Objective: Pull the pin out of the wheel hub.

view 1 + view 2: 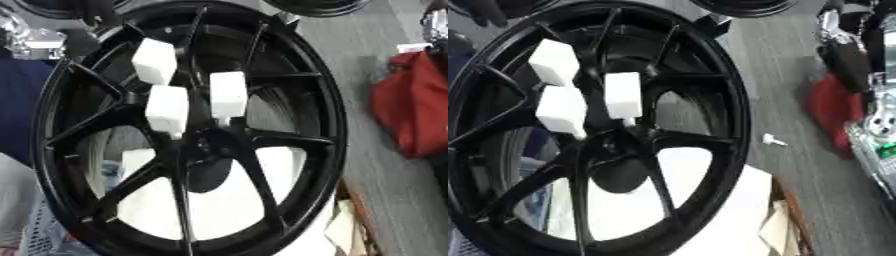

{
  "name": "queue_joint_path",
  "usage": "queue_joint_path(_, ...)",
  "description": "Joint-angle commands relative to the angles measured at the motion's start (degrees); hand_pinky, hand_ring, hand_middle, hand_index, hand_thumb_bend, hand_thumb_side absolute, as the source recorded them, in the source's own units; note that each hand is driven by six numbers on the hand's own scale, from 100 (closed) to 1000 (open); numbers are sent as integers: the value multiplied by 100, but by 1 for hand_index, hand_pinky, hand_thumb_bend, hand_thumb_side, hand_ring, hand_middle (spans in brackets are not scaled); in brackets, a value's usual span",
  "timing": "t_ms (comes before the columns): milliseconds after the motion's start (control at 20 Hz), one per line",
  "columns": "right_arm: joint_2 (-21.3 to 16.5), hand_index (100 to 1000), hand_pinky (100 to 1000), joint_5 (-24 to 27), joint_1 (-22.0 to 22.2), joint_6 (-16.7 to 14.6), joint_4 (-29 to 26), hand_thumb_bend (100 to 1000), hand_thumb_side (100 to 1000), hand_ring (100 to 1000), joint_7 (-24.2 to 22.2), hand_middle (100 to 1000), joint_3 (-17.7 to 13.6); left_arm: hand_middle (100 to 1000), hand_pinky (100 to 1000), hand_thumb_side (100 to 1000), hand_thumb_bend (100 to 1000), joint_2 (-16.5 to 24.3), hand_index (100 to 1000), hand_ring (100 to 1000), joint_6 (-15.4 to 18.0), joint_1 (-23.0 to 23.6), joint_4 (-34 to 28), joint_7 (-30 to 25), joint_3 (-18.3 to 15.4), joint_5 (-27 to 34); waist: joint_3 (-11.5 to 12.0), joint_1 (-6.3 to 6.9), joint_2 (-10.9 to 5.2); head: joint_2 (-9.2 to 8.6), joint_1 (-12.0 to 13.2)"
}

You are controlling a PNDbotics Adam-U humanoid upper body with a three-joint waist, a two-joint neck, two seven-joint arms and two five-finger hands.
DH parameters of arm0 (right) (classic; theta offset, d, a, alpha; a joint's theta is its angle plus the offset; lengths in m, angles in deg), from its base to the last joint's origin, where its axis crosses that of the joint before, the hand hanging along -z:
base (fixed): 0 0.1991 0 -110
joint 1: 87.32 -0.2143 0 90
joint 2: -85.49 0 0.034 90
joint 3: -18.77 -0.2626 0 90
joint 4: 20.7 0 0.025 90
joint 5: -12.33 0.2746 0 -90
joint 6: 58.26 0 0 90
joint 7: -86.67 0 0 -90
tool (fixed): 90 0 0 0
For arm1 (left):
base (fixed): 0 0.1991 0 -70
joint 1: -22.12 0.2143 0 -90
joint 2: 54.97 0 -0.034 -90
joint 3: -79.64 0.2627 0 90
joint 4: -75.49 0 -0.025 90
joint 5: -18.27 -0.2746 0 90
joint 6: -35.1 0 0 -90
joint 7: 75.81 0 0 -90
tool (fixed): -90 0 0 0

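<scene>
1. A white box (728, 220) lies at the near edge, behind the lower spokes.
2. The black wheel hub (188, 130) lies flat and fills the view.
3. Three white block-headed pins (229, 95) sit just above its centre.
4. At the right, possibly the right hand (868, 115); I cannot tell its finger state.

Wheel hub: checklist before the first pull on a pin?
1. Pins located: ok, three white pins sit near the centre of the wheel hub.
2. Pins seated: ok, all three stand in the hub.
3. Hand on a pin: not ok, no hand touches any of them.
4. Access: ok, nothing covers the pins.
5. Hub steady: cannot tell, its support is hidden.
6. Red bag: ok, it lies apart from the rim.
</scene>
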Motion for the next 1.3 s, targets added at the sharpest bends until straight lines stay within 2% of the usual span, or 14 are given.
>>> queue_joint_path(50,-73,901,763,29,-64,-26,-101,100,548,646,4,729,-16,775,871,811,273,14,891,757,-135,-154,66,5,-42,25,0,2,-122,-42,37)
queue_joint_path(100,-72,901,763,32,-67,-28,-101,100,548,646,6,729,-15,777,885,755,322,-6,888,767,-171,-164,90,5,-36,41,-1,3,-117,-43,39)
queue_joint_path(150,-71,901,763,35,-71,-31,-101,100,548,646,6,729,-13,777,887,750,325,-26,888,767,-199,-170,114,5,-26,44,-3,3,-111,-47,38)
queue_joint_path(300,-60,901,764,45,-87,-37,-101,100,548,645,-2,728,-1,784,914,624,364,-80,891,786,-255,-167,172,5,35,56,-26,5,-91,-70,22)
queue_joint_path(400,-44,902,763,54,-95,-42,-101,100,549,645,-4,728,5,782,922,596,405,-112,889,789,-256,-175,198,5,76,40,-41,9,-79,-79,18)
queue_joint_path(500,-22,902,763,68,-97,-47,-101,100,551,644,-2,727,13,785,935,578,407,-156,896,792,-241,-191,219,5,77,11,-52,13,-66,-90,23)
queue_joint_path(1050,52,903,763,140,-127,-79,-101,100,554,637,2,721,49,800,930,570,362,-406,909,789,-386,-262,465,328,53,-44,-143,12,12,-155,94)
queue_joint_path(1300,70,903,763,164,-146,-92,-101,100,556,634,8,719,56,800,929,599,363,-455,909,788,-452,-268,500,268,100,26,-163,13,42,-172,114)
